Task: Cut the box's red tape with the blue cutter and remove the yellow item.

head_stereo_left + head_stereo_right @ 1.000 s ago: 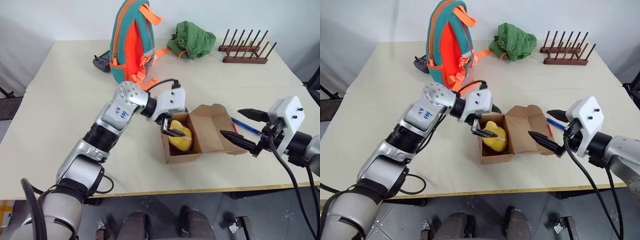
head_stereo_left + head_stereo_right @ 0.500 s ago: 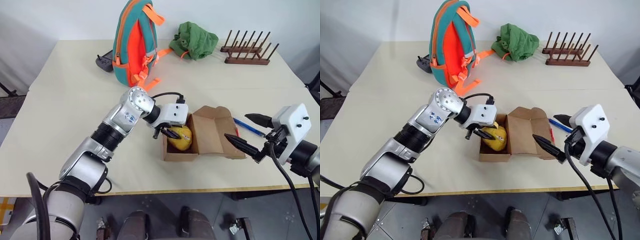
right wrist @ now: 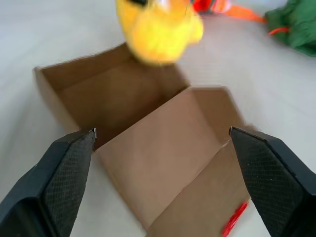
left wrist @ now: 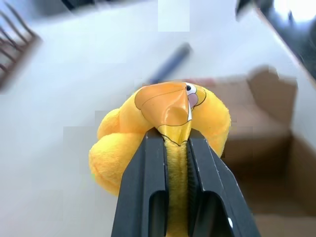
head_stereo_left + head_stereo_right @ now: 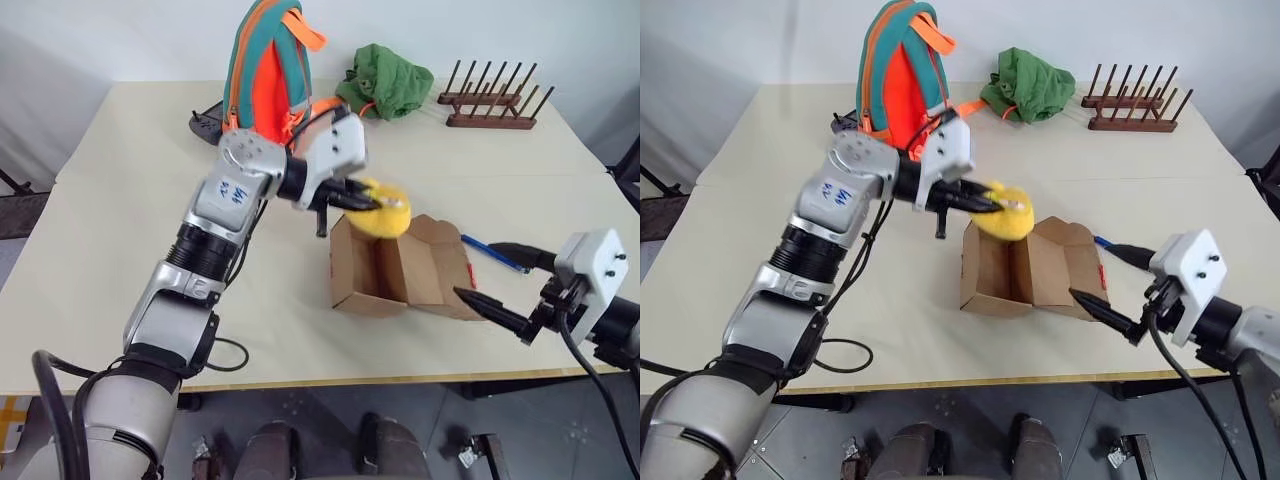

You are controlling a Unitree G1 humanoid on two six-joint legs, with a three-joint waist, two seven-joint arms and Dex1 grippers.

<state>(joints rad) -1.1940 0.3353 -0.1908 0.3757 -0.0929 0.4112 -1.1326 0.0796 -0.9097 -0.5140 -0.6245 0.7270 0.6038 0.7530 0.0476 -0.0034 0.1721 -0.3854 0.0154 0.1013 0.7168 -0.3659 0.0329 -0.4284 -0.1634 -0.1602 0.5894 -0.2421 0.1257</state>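
Holding the small yellow plush item (image 5: pixel 383 213) pinched in L gripper (image 5: pixel 365 205) above the open brown cardboard box (image 5: pixel 395 275) — R gripper (image 5: pixel 500 283) wide, empty. Next I'd carry it clear — set it on table.

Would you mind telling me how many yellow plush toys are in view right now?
1. The yellow plush toy is clamped in the left gripper, held above the open box; the box interior that shows looks empty.

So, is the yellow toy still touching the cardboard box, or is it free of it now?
Apart. In the left eye view the yellow plush toy, clamped in the left gripper, hangs above the open cardboard box. The right wrist view shows it over the box's far rim.
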